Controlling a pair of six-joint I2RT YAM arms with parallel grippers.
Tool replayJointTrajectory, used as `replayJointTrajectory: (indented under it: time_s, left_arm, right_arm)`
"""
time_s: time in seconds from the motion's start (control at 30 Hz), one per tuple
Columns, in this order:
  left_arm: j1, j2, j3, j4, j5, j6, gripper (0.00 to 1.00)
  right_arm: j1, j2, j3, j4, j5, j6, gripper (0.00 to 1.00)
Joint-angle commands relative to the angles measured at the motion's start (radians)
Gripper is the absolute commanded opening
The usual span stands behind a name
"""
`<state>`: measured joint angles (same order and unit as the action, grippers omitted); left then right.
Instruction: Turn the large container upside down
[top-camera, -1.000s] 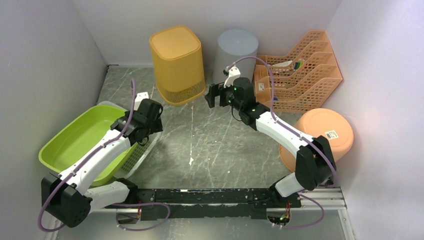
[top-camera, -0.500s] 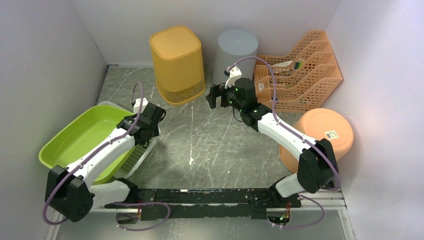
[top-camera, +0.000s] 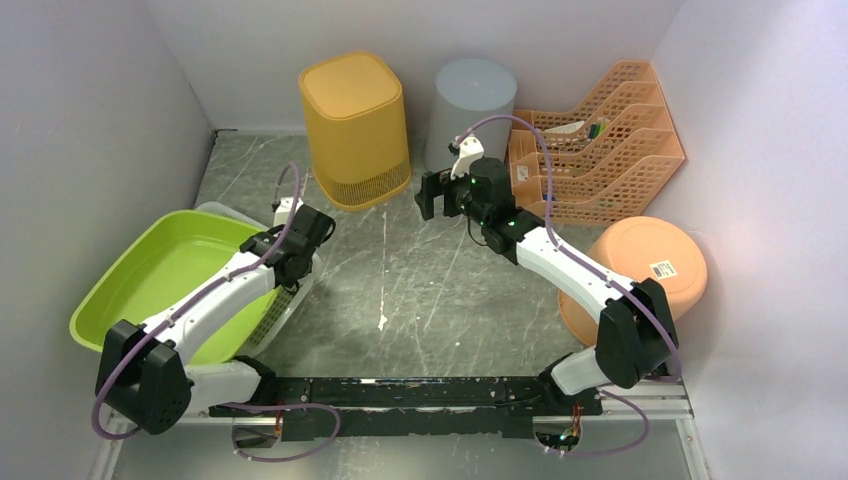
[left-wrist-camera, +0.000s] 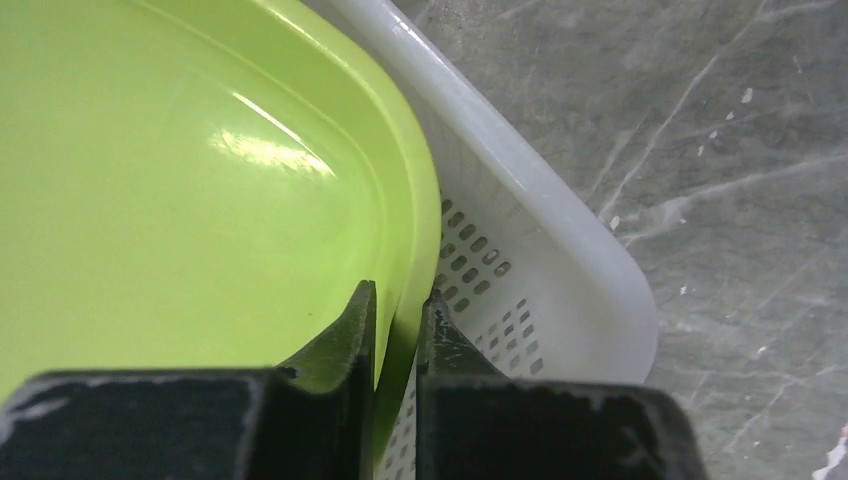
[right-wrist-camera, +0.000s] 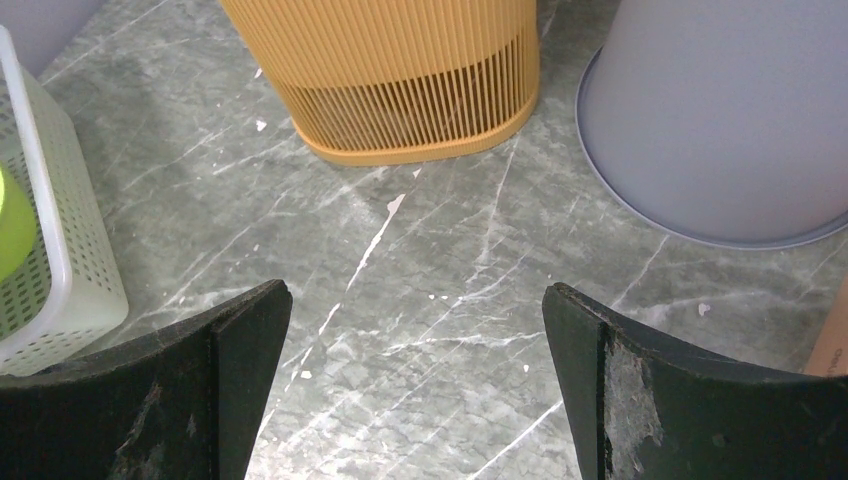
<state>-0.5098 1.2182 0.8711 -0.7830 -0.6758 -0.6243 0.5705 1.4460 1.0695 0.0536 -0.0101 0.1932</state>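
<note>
The large container is a lime-green basin (top-camera: 160, 275), open side up and nested at a tilt in a white perforated basket (top-camera: 285, 300) at the left. In the left wrist view the basin's (left-wrist-camera: 200, 180) right rim runs between my fingers. My left gripper (top-camera: 288, 272) (left-wrist-camera: 398, 300) is shut on that rim, one finger inside the basin and one between basin and basket wall (left-wrist-camera: 540, 250). My right gripper (top-camera: 428, 192) (right-wrist-camera: 415, 292) hovers open over bare table near the middle back, holding nothing.
An upturned yellow bin (top-camera: 355, 125) (right-wrist-camera: 400, 70) and a grey bin (top-camera: 470, 100) (right-wrist-camera: 720, 110) stand at the back. An orange file rack (top-camera: 600, 140) fills the back right. An upturned orange bowl (top-camera: 640, 270) sits at the right, beside the right arm.
My left gripper's jaws have closed on the green basin's rim, and the left wrist has moved slightly lower. The basin has shifted a little. The right arm has barely moved.
</note>
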Motion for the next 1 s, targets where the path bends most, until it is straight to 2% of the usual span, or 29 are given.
replayJointTrajectory:
  time_s: [0.0,0.37,0.7,0.8,0.97]
  left_arm:
    - [-0.004,-0.026,0.018,-0.004,-0.03,-0.055,0.07]
    - [-0.028,-0.02,0.162,-0.031,-0.037,-0.007,0.07]
    - [-0.175,0.032,0.448,-0.174,-0.149,0.01,0.07]
    - [-0.239,0.043,0.527,-0.195,-0.171,0.016,0.07]
    - [-0.315,0.042,0.569,-0.162,-0.188,0.036,0.07]
  right_arm:
    - [0.005,-0.01,-0.007,0.006,0.009,-0.012,1.0]
    - [0.005,-0.025,-0.008,-0.004,0.033,-0.023,1.0]
    - [-0.031,-0.081,0.046,-0.075,0.162,-0.043,1.0]
    - [-0.096,-0.095,0.06,-0.101,0.196,-0.023,1.0]
    - [-0.28,-0.14,0.053,-0.085,0.109,0.082,1.0]
